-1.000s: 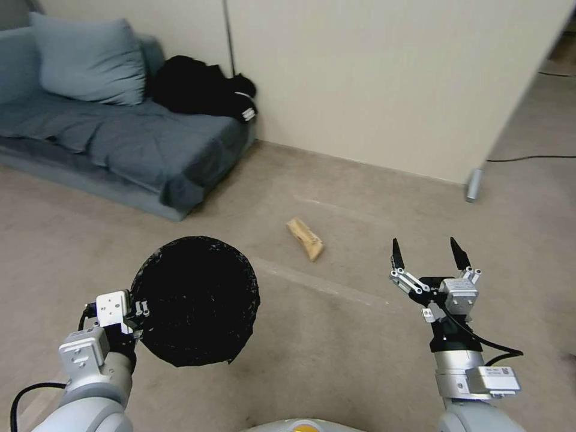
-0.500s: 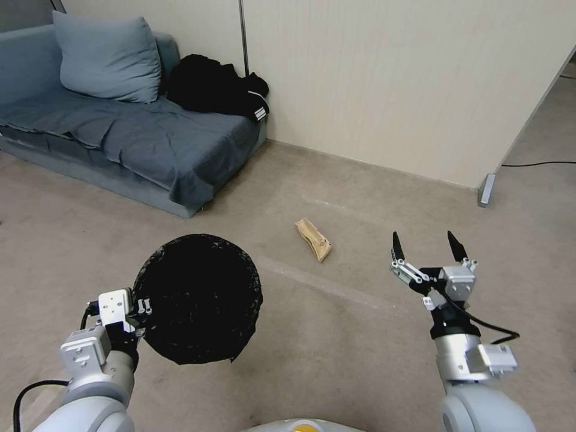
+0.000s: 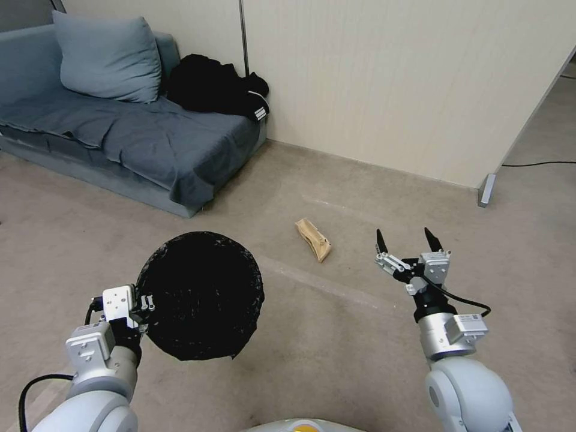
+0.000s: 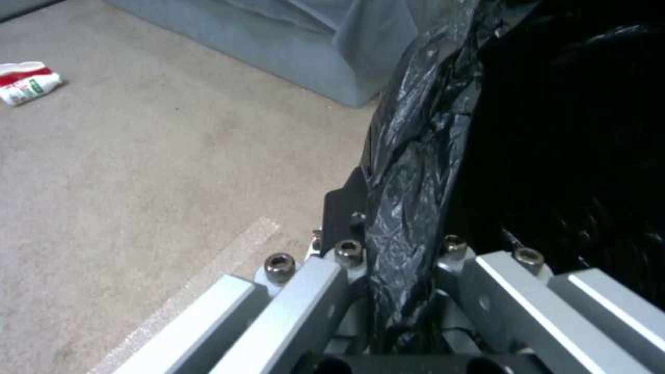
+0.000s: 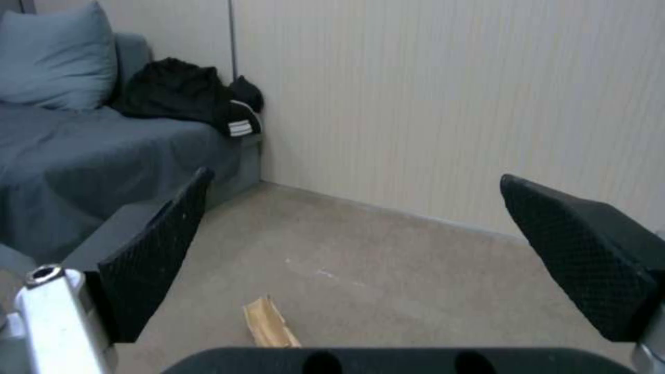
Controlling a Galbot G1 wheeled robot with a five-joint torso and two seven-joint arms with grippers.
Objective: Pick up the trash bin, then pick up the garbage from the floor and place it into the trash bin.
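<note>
Head view showed the trash bin (image 3: pixel 201 295) carried off the floor by the left gripper (image 3: pixel 143 303), its black-lined mouth turned up toward the camera, presumably so litter could be dropped straight in. Taking that bin as the landmark, the crumpled tan paper (image 3: pixel 313 239) lay on the carpet (image 3: pixel 336 336) beyond it and toward the robot's right, well apart from its rim. The right gripper (image 3: pixel 406 241) hovered above the carpet farther right of the bin, near the paper but not touching it, jaws spread wide; that opening looked like readiness for a reach down over the paper. In the left wrist view the left gripper (image 4: pixel 398 259) had its jaws closed on the bin's rim with the folded black bag (image 4: pixel 415 156) pinched between them, a hold that probably kept the liner from slipping. A squashed red-and-white cup (image 4: pixel 26 82) lay on the carpet away from the bin, near the grey sofa (image 4: pixel 311 57). From the right wrist view, the tan paper (image 5: pixel 269 324) sat between the two open fingers (image 5: pixel 156 249), suggesting the arm was lined up on it.
</note>
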